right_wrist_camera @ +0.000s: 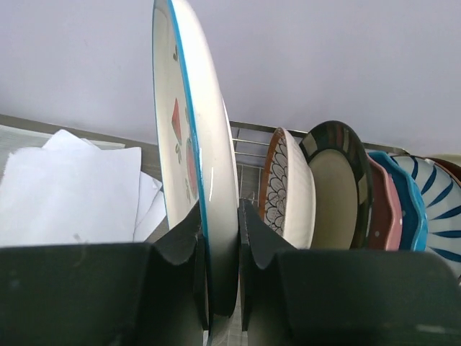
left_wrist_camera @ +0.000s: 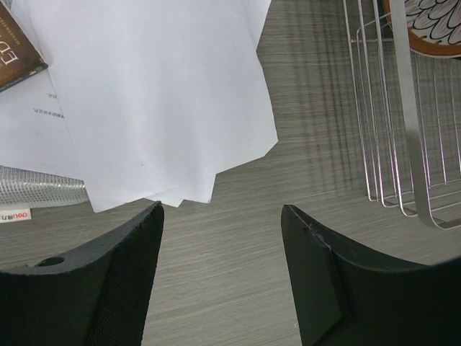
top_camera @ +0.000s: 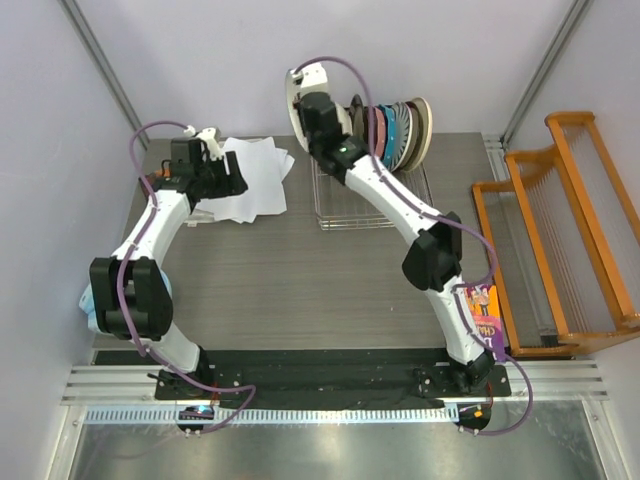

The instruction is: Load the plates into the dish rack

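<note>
My right gripper (top_camera: 318,112) (right_wrist_camera: 220,216) is shut on the rim of a white plate with red strawberries and a blue edge (top_camera: 303,85) (right_wrist_camera: 193,137). It holds the plate upright above the far left end of the silver wire dish rack (top_camera: 368,205) (right_wrist_camera: 248,143). Several plates stand in the rack to its right: the brown-white petal plate (right_wrist_camera: 284,191) (left_wrist_camera: 432,25), the dark-rimmed beige plate (right_wrist_camera: 335,187), the pink scalloped plate (right_wrist_camera: 382,209) and others (top_camera: 400,130). My left gripper (top_camera: 228,178) (left_wrist_camera: 222,209) is open and empty, low over the table beside the rack (left_wrist_camera: 403,144).
White sheets of paper (top_camera: 255,180) (left_wrist_camera: 144,94) (right_wrist_camera: 72,194) lie left of the rack, with a brown book (left_wrist_camera: 14,50) on top of them. An orange wooden slatted rack (top_camera: 570,230) stands at the right. A blue cloth (top_camera: 88,300) lies at the left edge.
</note>
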Controlling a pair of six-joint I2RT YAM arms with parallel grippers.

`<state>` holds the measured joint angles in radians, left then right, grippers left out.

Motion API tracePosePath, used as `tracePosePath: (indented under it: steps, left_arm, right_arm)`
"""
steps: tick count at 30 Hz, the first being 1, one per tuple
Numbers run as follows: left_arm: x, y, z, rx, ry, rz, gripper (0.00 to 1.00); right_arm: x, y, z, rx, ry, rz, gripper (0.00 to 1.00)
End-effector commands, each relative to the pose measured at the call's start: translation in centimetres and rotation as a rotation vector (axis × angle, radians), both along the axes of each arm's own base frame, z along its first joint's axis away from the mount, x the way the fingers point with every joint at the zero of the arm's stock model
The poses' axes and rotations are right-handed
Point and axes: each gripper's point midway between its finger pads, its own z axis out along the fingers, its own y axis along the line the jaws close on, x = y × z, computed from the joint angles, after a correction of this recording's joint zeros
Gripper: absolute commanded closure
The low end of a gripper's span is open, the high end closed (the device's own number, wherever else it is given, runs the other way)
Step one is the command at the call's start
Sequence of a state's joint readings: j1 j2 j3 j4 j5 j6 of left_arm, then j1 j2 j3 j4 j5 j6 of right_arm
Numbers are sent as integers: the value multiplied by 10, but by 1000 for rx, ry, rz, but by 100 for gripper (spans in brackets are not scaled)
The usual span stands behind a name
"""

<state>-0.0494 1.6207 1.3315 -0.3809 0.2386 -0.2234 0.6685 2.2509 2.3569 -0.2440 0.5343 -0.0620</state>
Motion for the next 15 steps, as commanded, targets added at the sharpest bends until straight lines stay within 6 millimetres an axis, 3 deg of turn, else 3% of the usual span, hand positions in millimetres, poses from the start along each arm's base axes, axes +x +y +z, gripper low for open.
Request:
tracePosePath:
  steps: [1, 12, 14, 15]
  left_arm:
    - [6, 1, 16, -6, -76, -14, 33]
    - [2, -4, 13, -10, -93, -61, 33]
    - [0, -4, 8, -12, -83, -62, 32]
    - [-1, -5, 6, -16, -78, -68, 33]
  right_arm:
    - [-21, -31, 142, 221, -371, -215, 99]
    - [-2, -43, 83, 56, -275, -328, 99]
    - [0, -47, 82, 41, -263, -349, 99]
    - [7, -45, 69, 20, -247, -353, 99]
